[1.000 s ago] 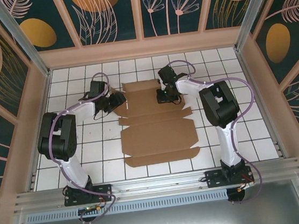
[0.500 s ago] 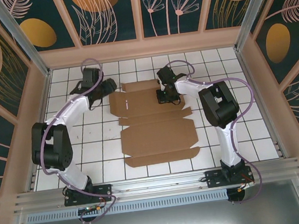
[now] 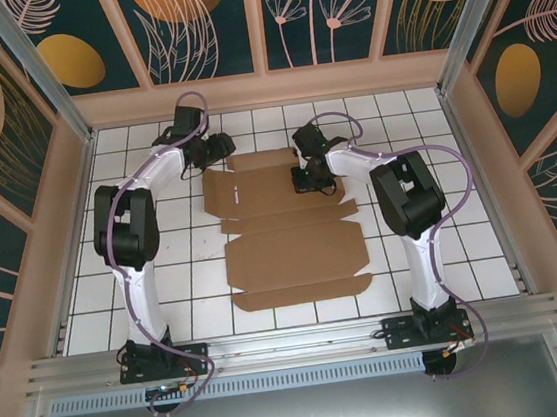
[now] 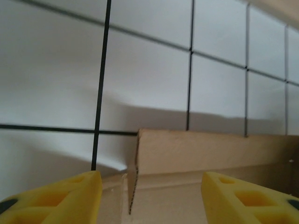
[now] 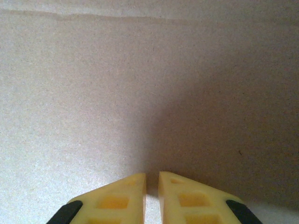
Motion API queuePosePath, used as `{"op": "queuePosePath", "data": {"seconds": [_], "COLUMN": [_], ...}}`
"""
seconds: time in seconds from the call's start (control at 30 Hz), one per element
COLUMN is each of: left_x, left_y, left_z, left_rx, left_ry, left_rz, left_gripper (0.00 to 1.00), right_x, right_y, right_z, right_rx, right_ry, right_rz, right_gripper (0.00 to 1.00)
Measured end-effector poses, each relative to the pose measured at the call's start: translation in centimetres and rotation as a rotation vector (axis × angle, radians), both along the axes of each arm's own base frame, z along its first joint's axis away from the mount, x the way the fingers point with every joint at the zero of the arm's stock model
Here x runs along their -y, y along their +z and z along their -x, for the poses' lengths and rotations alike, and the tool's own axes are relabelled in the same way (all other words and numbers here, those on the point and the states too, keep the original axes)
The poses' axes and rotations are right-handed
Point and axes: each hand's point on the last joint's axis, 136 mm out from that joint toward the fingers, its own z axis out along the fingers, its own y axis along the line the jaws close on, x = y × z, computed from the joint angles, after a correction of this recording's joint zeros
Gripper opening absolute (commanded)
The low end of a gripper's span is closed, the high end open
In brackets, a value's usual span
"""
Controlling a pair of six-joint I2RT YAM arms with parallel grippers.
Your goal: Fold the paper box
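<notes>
The paper box [image 3: 294, 252] lies as a flat brown cardboard blank on the white tiled floor, with its flaps spread out. My left gripper [image 3: 219, 150] is at the blank's far left corner. In the left wrist view this gripper [image 4: 152, 198] is open, and a slightly raised flap edge [image 4: 205, 151] with a slot shows ahead between its yellow fingers [image 4: 70, 198]. My right gripper [image 3: 303, 179] points down onto the far panel. Its fingertips [image 5: 133, 186] are almost together against the bare cardboard [image 5: 140, 84], with nothing between them.
White tiles [image 3: 165, 272] stretch to the left and right of the blank. Pink frame walls [image 3: 265, 89] close in the floor at the back and sides. An aluminium rail [image 3: 294, 343] with both arm bases runs along the near edge.
The left arm has swung from the blank's left side up and back to its far left corner. The right gripper has stayed on the far panel.
</notes>
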Motion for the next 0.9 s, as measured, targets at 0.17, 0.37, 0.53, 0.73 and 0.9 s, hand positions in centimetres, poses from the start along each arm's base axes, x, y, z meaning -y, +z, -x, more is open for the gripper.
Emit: {"op": "queuePosePath", "data": {"seconds": [0.17, 0.37, 0.53, 0.73, 0.9], "left_x": [0.5, 1.0, 1.5, 3.3, 6.0], "left_y": [-0.6, -0.7, -2.3, -3.2, -2.8], "left_z": [0.4, 0.4, 0.6, -0.1, -1.4], "left_rx": [-0.028, -0.037, -0.077, -0.098, -0.074], "left_ry": [-0.012, -0.023, -0.025, -0.038, -0.073], "left_rz": [0.025, 0.060, 0.088, 0.129, 0.154], "left_gripper": [0.56, 0.54, 0.54, 0.54, 0.54], "right_x": [-0.2, -0.3, -0.3, -0.6, -0.8], "right_y": [0.0, 0.0, 0.0, -0.1, -0.1], "right_z": [-0.1, -0.1, -0.1, -0.2, -0.3], "right_rx": [-0.002, -0.003, -0.003, -0.007, -0.008], "right_ry": [0.006, 0.019, 0.022, 0.026, 0.028], "right_rz": [-0.006, -0.007, -0.006, -0.016, -0.020], "right_gripper": [0.16, 0.16, 0.16, 0.16, 0.16]}}
